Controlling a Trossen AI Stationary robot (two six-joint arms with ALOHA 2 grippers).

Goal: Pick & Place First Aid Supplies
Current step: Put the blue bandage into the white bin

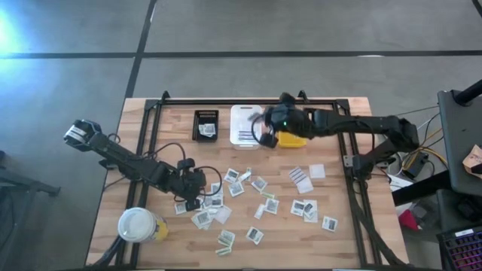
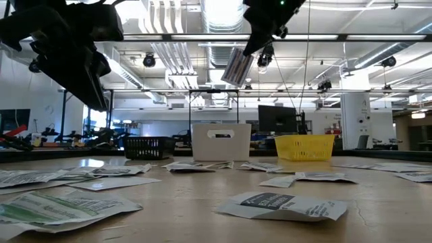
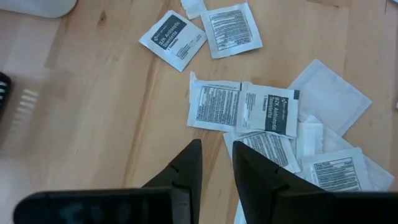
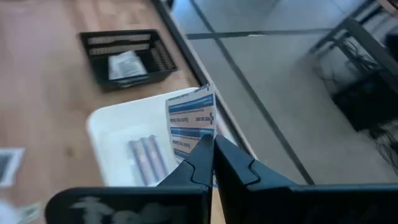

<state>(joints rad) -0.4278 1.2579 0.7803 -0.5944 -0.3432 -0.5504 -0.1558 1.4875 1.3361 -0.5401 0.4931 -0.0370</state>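
We see the right gripper [image 1: 265, 126] raised above the table's far edge, at about twelve o'clock from the table's centre, its fingers pinched tight on a blue-striped packet [image 4: 191, 124] that hangs over the white bin [image 4: 118, 140]. In the right wrist view, two narrow strips [image 4: 144, 160] already lie inside that bin, and the black bin [image 4: 127, 57] beside it holds a white packet [image 4: 125, 64]. From above, the black bin sits at nine o'clock of the white one and the yellow bin [image 1: 295, 140] at three o'clock, partly under the right arm. In the low view the held packet dangles tilted, well above the white bin's rim. The left gripper [image 1: 194, 190] hovers low at about nine o'clock from the table's centre, its fingers [image 3: 186, 171] set narrowly apart and holding nothing, directly over the edge of a cluster of printed white packets [image 3: 244, 109], several of which overlap. More loose packets [image 1: 304, 209] are scattered across the near half of the table [image 1: 339, 241], towards five o'clock. A large white-lidded cup [image 1: 137, 224] stands near the table's near left corner, at about eight o'clock.
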